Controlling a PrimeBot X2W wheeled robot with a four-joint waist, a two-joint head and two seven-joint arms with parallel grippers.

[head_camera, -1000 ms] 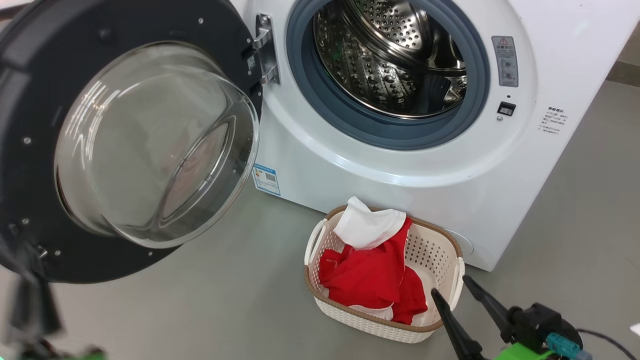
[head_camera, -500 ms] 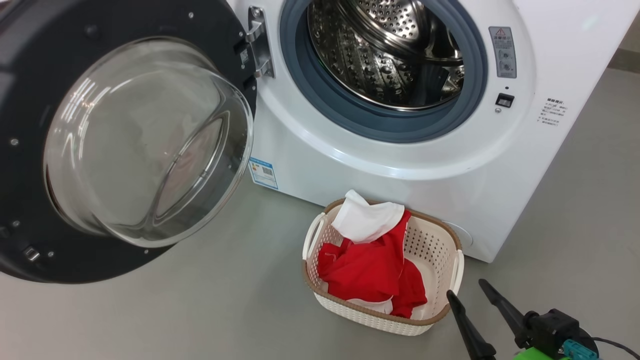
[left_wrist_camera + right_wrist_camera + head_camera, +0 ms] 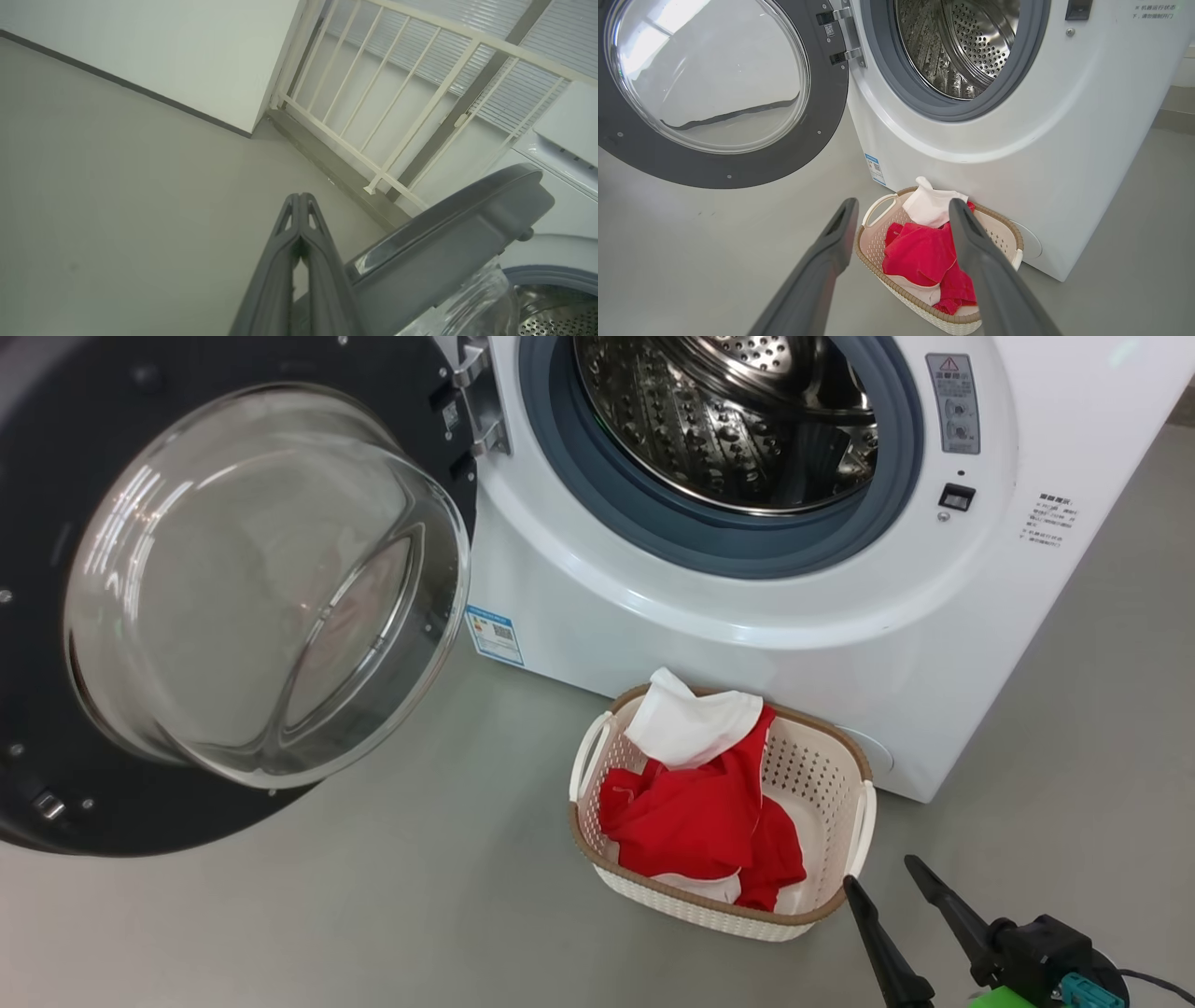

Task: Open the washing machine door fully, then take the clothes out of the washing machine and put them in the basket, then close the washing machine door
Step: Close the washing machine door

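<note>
Finds the door [image 3: 261,588] swung wide on its hinge [image 3: 471,392], left of the washer [image 3: 747,644], glass [image 3: 233,523] bulging toward the camera. Shows no fabric in the visible part of the steel drum [image 3: 728,429]. Puts the clothes [image 3: 700,812], red with a white panel on top, heaped in the cream basket [image 3: 817,784] on the floor [image 3: 373,915], just before the washer's lower front. Catches the right gripper [image 3: 880,875] spread wide and empty, tips just beside the basket's near right corner. Catches the left gripper [image 3: 300,198] pressed together on nothing, close beside the door's outer edge; impossible to tell whether touching. Leaves, by the look of it, only the closing. Promises a stiff, fairly heavy door that swings only about the hinge, with a glossy black rim [image 3: 187,817] likely to slip in a pinch and glass better left alone. Best pushed flat on the rim's outer face, at the side farthest from the hinge, not pinched. Probably needs a firm last press to click shut. Calls for no more handling of the soft, light clothes.
</note>
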